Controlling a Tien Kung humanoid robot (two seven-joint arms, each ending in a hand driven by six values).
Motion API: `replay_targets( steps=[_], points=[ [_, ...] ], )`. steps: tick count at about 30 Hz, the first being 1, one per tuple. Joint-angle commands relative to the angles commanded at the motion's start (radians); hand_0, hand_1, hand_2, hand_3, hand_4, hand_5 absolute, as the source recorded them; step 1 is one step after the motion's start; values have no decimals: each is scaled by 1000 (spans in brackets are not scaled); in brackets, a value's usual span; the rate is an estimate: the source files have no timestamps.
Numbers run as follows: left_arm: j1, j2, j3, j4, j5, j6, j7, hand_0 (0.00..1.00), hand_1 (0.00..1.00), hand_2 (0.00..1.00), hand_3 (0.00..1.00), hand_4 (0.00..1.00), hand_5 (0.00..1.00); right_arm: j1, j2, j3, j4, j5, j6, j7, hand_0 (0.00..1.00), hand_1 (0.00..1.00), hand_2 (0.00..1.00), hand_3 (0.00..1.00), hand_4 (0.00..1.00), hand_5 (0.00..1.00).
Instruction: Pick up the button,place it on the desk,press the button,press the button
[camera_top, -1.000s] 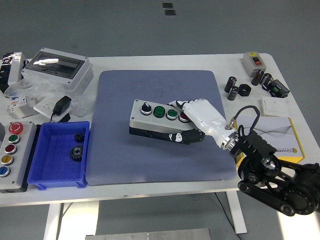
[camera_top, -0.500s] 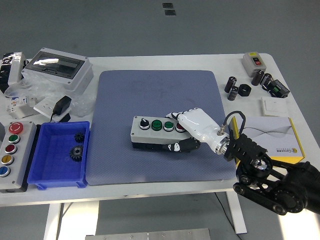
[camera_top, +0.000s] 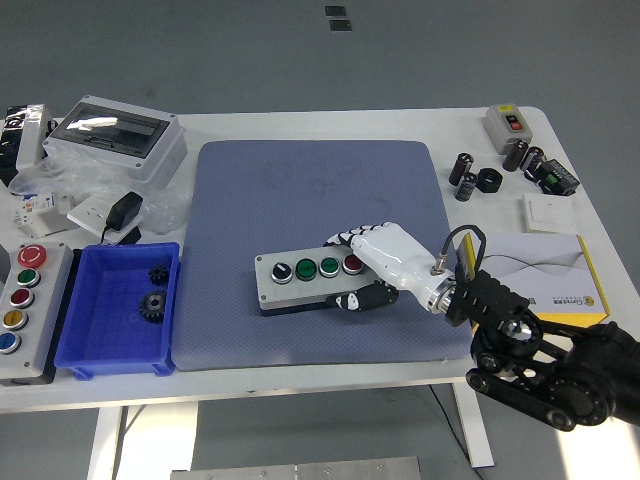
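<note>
The button box (camera_top: 300, 285) has a grey lid with a black selector knob, two green buttons and a red button, over a black base. It lies flat on the blue-grey mat (camera_top: 300, 190), toward the mat's near side. My right hand (camera_top: 360, 270), white with black fingertips, is shut on the box's right end, with the fingers (camera_top: 345, 240) over the far edge and the thumb (camera_top: 352, 299) against the near side. The red button sits just left of the palm. No left arm shows.
A blue bin (camera_top: 115, 345) holding two black gears stands left of the mat. A second button box (camera_top: 25, 300) lies at the left edge. A grey enclosure (camera_top: 115, 135) is at the back left. Black cylinders (camera_top: 470, 180) and a yellow-edged booklet (camera_top: 560, 270) lie on the right.
My right hand has carried the button box toward the near left and lowered it. The box was tilted above the mat and now lies flat on it.
</note>
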Motion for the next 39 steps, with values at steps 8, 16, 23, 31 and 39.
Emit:
replay_targets(
  steps=[8,16,23,31,39],
  points=[
    [-1,-1,-5,0,5,-1,-1,629,598,542,632,693,620,-5,-14,18,17,47,30,5,845,796,822,868,523,2],
    [1,-3,-9,0,9,-4,-3,629,598,542,631,689,617,-9,-30,31,36,105,64,9,856,806,841,894,555,2],
    [1,-3,-10,0,10,-7,-5,629,598,542,630,687,615,-11,-38,45,48,149,95,12,863,811,848,906,571,2],
    [3,-5,-9,0,10,-10,-7,629,598,541,628,684,604,-14,-64,58,81,171,117,11,872,821,870,932,606,12],
    [3,-6,-7,0,10,-12,-9,629,597,538,626,681,602,-21,-93,73,118,195,139,8,883,831,908,998,635,19]
  ],
)
